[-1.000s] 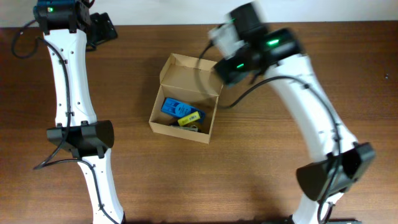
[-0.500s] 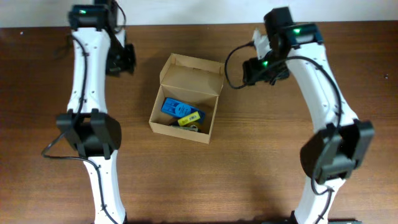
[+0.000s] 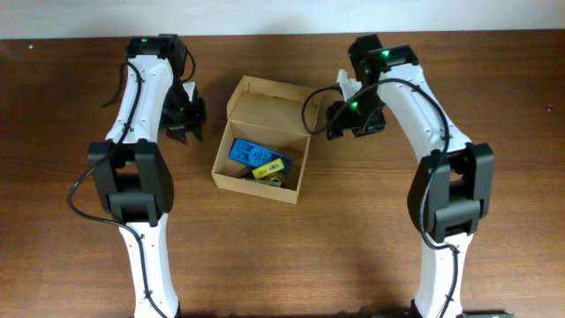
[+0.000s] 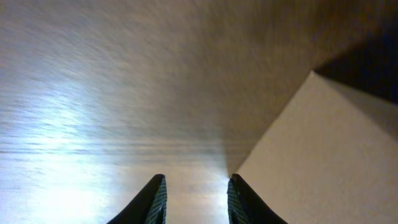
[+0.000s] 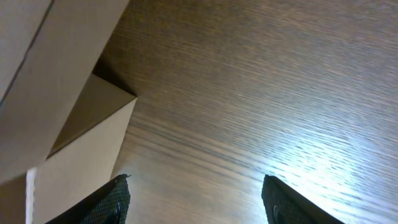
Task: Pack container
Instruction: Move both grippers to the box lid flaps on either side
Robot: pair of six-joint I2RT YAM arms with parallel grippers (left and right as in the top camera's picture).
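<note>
The container [image 3: 256, 186], a brown cardboard box with its flap lid [image 3: 272, 108] standing open at the back, sits mid-table. Inside lie a blue pack [image 3: 249, 151] and a yellow-and-blue piece [image 3: 271, 167]. My left gripper [image 3: 188, 132] hangs just left of the box. In the left wrist view its jaws [image 4: 196, 180] stand a narrow gap apart with only table between them, the box wall [image 4: 323, 149] beside the right finger. My right gripper [image 3: 339, 122] is close to the box's right side. In the right wrist view it [image 5: 196, 180] is wide open over bare wood, the box [image 5: 56, 74] at left.
The brown wooden table [image 3: 380, 230] stretches around the box. A pale wall strip [image 3: 265, 16] runs along the far edge. Both arms reach in from the near side, bending over the table's left and right parts.
Both arms have come down to either side of the box. The left jaws have narrowed a lot, the right jaws a little.
</note>
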